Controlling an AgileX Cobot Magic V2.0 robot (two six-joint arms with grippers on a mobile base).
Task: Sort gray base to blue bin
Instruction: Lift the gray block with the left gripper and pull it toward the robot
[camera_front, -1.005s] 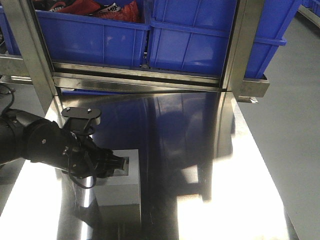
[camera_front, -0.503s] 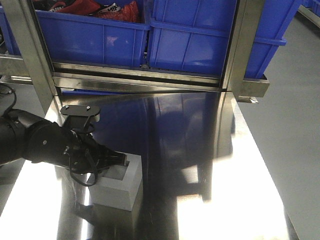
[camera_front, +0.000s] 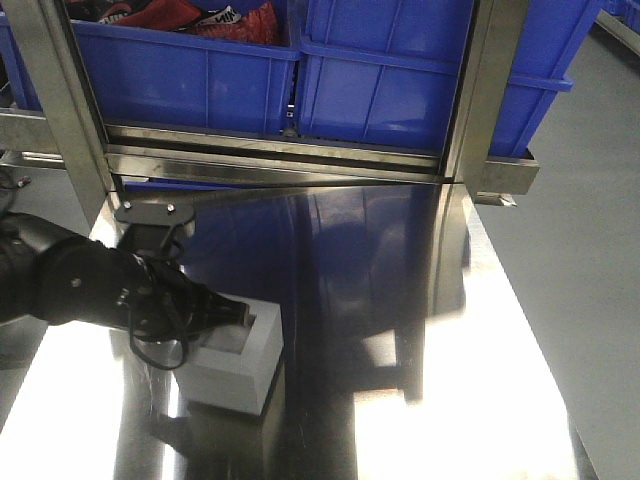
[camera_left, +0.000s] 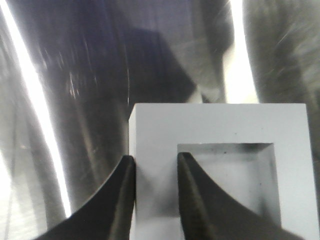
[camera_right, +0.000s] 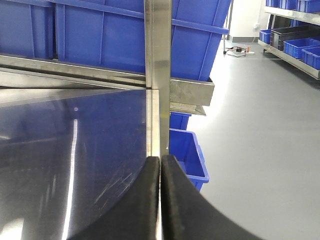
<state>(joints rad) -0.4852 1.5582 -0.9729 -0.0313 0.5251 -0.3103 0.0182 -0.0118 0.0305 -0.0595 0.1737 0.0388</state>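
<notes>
The gray base (camera_front: 238, 368) is a matte gray block with a square recess, at the front left of the shiny steel table (camera_front: 420, 400). My left gripper (camera_front: 236, 316) is shut on one wall of it and holds it tilted. In the left wrist view, the left gripper (camera_left: 155, 162) has one finger outside the base (camera_left: 220, 127) and the other inside the recess. Glossy blue bins (camera_front: 400, 85) stand on the rack behind the table. My right gripper (camera_right: 160, 162) is shut and empty over the table's right edge.
A second blue bin (camera_front: 180, 75) at the back left holds red and black items. Steel rack posts (camera_front: 475, 100) and a rail (camera_front: 280, 160) run in front of the bins. A small blue bin (camera_right: 187, 152) sits on the floor to the right of the table.
The gray base, flat on the table about two seconds ago, is now tipped up at an angle in my left gripper. The left arm has shifted slightly left.
</notes>
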